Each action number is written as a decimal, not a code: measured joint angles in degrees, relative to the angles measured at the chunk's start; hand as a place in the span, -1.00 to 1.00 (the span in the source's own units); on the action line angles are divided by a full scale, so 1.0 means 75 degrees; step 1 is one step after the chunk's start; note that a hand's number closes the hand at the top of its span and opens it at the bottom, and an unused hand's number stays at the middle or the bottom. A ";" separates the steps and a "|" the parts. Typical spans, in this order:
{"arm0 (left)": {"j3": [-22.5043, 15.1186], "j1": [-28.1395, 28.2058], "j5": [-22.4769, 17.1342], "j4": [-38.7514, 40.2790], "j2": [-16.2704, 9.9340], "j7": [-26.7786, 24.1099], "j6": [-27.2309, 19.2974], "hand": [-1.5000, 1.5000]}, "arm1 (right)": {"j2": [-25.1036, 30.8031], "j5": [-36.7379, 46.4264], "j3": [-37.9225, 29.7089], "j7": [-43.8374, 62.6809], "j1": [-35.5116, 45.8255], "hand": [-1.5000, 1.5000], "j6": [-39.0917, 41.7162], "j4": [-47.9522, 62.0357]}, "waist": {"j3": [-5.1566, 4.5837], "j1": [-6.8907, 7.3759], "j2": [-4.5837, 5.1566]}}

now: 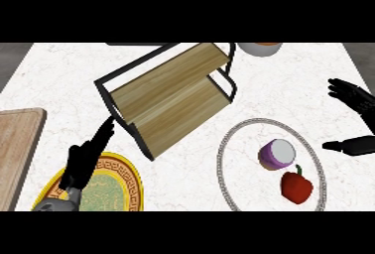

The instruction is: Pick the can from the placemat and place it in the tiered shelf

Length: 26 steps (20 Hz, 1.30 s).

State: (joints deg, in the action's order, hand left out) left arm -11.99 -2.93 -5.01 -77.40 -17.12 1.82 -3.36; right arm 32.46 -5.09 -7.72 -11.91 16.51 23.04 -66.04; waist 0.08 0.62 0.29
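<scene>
The can (278,153), purple with a pale top, stands on the round white placemat (238,149) with a grey patterned border at the right. A red bell pepper (296,186) lies just in front of the can on the same mat. The tiered shelf (170,96), wooden boards in a black wire frame, stands at the centre back, turned at an angle. My right hand (354,99) is open at the right edge, its fingers spread above and its thumb below, to the right of the mat and apart from the can. My left hand (86,159) is open at the lower left, its fingertips close to the shelf's front corner.
A yellow and green patterned plate (117,191) lies under my left hand. A wooden cutting board (16,149) lies along the left edge. A white cup with an orange top (260,47) stands to the right of the shelf at the back.
</scene>
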 measured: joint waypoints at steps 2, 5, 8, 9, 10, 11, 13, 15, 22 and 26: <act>0.0061 0.0077 -0.0010 -0.0062 -0.0083 0.0018 0.0088 0.00 | 0.0123 -0.0017 0.0143 -0.0083 0.0044 -1.00 0.0457 -0.0180 | -0.0005 -0.0019 -0.0020; 0.0083 0.0134 0.0043 -0.0190 -0.0085 0.0147 0.0069 0.00 | 0.0344 -0.0119 0.0390 0.0424 0.0016 -1.00 0.1036 -0.0839 | -0.0013 -0.0079 -0.0054; 0.0089 0.0130 0.0091 -0.0161 -0.0048 0.0184 0.0036 0.00 | 0.0629 0.0089 0.0873 0.1181 -0.0014 -1.00 0.1438 -0.1560 | -0.0024 -0.0127 -0.0075; 0.0079 0.0188 0.0105 -0.0155 -0.0045 0.0137 0.0039 0.00 | 0.0815 0.0303 0.1025 0.1411 0.0037 -1.00 0.1492 -0.1796 | -0.0028 -0.0122 -0.0084; 0.0118 0.0206 0.0075 -0.0137 -0.0098 0.0110 0.0098 0.00 | 0.1017 0.0558 0.1138 0.1599 0.0134 -1.00 0.1491 -0.2037 | -0.0032 -0.0117 -0.0089; 0.0151 0.0199 0.0055 -0.0154 -0.0140 0.0117 0.0130 0.00 | 0.1208 0.0918 0.1300 0.1783 0.0234 -1.00 0.1435 -0.2275 | -0.0036 -0.0095 -0.0096; 0.0134 0.0244 0.0073 -0.0131 -0.0129 0.0076 0.0146 0.00 | 0.1493 0.1620 0.1652 0.2160 0.0323 -1.00 0.1308 -0.2783 | -0.0040 -0.0100 -0.0102; 0.0084 0.0254 0.0121 -0.0181 -0.0088 0.0124 0.0110 0.00 | 0.1644 0.2268 0.1990 0.2717 0.0467 -1.00 0.1144 -0.3257 | -0.0039 -0.0084 -0.0105; 0.0075 0.0245 0.0276 -0.0136 0.0116 0.0067 0.0040 0.00 | 0.0715 0.4000 0.3384 0.4792 0.0717 -1.00 0.0794 -0.4323 | -0.0024 -0.0043 -0.0062; 0.0235 0.0129 0.0267 0.0042 0.0107 0.0024 0.0225 0.00 | -0.0053 0.4404 0.3930 0.5757 0.0765 -1.00 0.1099 -0.4497 | -0.0019 -0.0055 -0.0050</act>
State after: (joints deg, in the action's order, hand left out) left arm -10.23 -1.96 -3.01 -77.09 -16.32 2.00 -1.68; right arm 32.07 27.94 21.76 31.27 22.24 31.29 -99.77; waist -0.06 0.21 -0.08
